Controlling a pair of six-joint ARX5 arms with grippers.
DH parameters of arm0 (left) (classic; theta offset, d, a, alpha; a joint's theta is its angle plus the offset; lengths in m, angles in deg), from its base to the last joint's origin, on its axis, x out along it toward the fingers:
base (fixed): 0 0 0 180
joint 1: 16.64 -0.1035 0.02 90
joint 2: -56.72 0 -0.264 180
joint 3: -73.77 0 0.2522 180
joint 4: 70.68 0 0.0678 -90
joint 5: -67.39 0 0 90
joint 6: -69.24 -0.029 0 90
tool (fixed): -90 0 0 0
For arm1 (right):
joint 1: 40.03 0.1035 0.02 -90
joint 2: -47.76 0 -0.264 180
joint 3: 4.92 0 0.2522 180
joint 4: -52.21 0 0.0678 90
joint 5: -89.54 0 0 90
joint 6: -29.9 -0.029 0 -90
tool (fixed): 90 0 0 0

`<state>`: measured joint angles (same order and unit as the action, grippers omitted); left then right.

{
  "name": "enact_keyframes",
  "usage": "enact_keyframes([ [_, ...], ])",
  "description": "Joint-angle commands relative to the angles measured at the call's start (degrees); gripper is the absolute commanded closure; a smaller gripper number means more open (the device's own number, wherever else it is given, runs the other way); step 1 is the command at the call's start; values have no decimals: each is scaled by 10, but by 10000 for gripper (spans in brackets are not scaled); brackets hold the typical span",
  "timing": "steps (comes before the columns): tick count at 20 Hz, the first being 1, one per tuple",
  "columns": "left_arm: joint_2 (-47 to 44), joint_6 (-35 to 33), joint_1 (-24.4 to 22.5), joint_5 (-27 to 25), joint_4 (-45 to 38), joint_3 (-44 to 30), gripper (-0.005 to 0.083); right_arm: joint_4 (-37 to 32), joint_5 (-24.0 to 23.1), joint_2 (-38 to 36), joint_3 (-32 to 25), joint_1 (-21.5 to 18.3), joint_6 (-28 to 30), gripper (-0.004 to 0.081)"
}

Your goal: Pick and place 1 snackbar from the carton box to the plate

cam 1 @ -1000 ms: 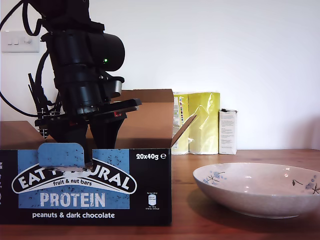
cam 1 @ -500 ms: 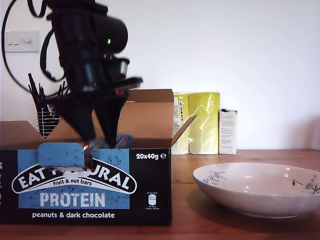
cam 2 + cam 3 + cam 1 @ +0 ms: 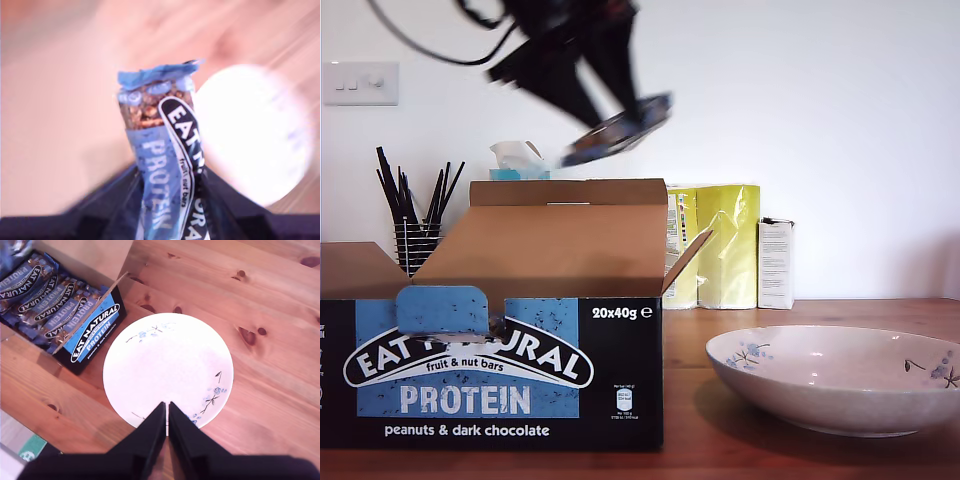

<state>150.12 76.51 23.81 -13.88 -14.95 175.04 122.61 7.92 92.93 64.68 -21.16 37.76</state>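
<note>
My first gripper (image 3: 167, 194) is clamped on the snackbar's (image 3: 159, 145) near end, its long axis running straight out from my jaws, with free air all round, the carton box's (image 3: 520, 370) flap edges well below and the plate (image 3: 840, 405) below, out past the bar's tip.

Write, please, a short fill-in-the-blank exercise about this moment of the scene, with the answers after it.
1. My first end effector holds the ___ in the air, higher than the carton box.
2. My second end effector, hovering over the plate, is ___ and holds nothing.
3. In the exterior view, the plate stands to the ___ of the carton box.
Missing words: snackbar; shut; right.
</note>
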Motion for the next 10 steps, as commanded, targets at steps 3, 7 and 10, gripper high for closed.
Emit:
enact_keyframes([
  [3, 12, -2, 43, 11, -84, -7, 668, 6, 0, -53, 5, 1, -9, 783],
  [7, 21, -2, 76, 12, -176, -7, 668, 47, 3, -111, 5, 1, -18, 783],
  [10, 52, -2, 99, 13, -217, -7, 668, 78, 2, -144, 5, 1, -19, 783],
])
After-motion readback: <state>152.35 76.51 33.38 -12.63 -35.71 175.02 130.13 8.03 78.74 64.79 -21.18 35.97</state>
